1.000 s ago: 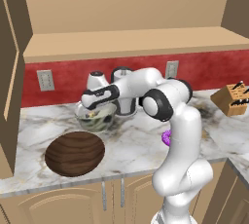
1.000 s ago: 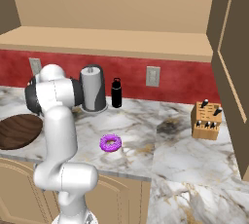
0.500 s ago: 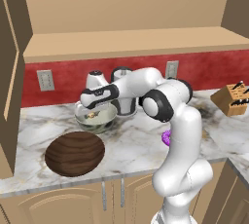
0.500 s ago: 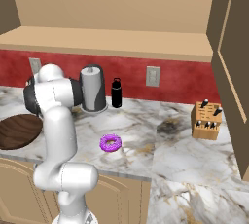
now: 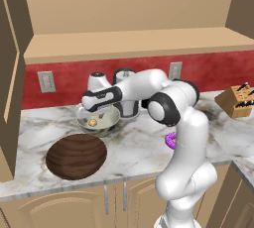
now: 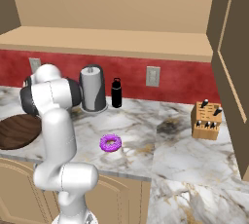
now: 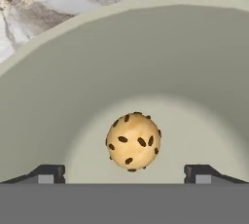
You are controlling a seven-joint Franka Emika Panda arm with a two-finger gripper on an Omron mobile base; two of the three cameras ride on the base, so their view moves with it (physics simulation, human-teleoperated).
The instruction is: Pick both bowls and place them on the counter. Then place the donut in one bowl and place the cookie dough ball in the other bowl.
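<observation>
The pale grey-green bowl (image 5: 105,123) stands on the marble counter (image 5: 134,145) near the back wall. The cookie dough ball (image 5: 92,121) lies loose on its cream floor. My gripper (image 5: 97,111) hangs just above the bowl, open. In the hand view the speckled ball (image 7: 133,140) rests in the bowl (image 7: 146,62) between and beyond my spread fingertips (image 7: 48,173), touching neither. The dark wooden bowl (image 5: 76,155) sits near the counter's front edge, also seen as wooden bowl (image 6: 17,130). The purple donut (image 6: 111,143) lies on the counter, half hidden by my arm as donut (image 5: 170,141).
A knife block (image 6: 206,120) stands at the right. A steel canister (image 6: 92,88) and a black bottle (image 6: 116,92) stand against the red wall. A wooden shelf runs overhead, and tall cabinet sides close both ends.
My jaws have spread wide over the grey-green bowl. The cookie dough ball now lies free on the bowl's floor. The arm has barely shifted.
</observation>
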